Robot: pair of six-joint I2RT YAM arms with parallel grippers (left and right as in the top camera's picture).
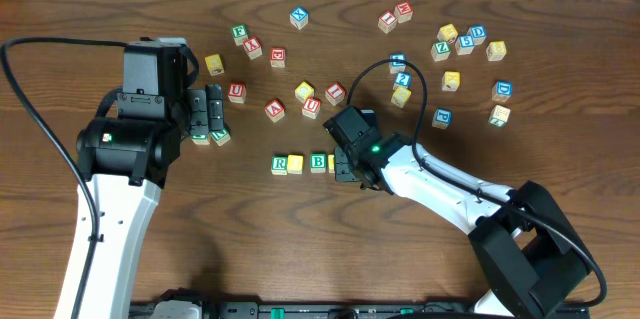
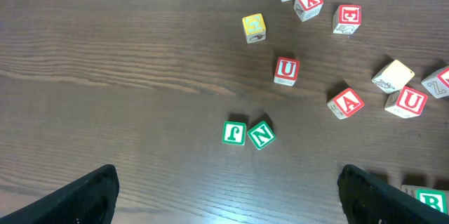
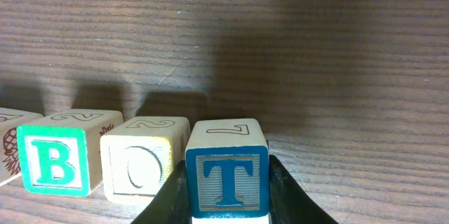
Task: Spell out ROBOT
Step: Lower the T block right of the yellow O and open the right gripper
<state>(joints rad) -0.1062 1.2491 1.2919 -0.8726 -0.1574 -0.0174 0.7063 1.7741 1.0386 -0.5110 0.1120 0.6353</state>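
Clearly you are on the last letter. The right gripper [image 1: 345,167] is clamped on the T cube [image 3: 228,180], one finger against each side face, at the right-hand end of the row. From above the row reads well: the R cube [image 1: 280,164], a yellow cube [image 1: 295,164] touching it, then the B cube [image 1: 318,163] a little apart. In the right wrist view the second yellow cube, the O [image 3: 144,162], stands just beside the B. The T sits on the O's other side, slightly nearer the camera than its neighbours. Whether the T's base rests on the table [image 3: 337,76] you cannot tell; the frame's lower edge cuts it off.

Your next move, by the look of it, is to settle the T in line with the O and B, then part the fingers without nudging anything — the finger on the O's side lies close to that cube, so opening could shove it. Then lift straight up.

The left gripper [image 1: 207,114] stands wide apart, holding nothing, above the green J [image 2: 234,133] and N [image 2: 261,135] cubes, well away from the row.
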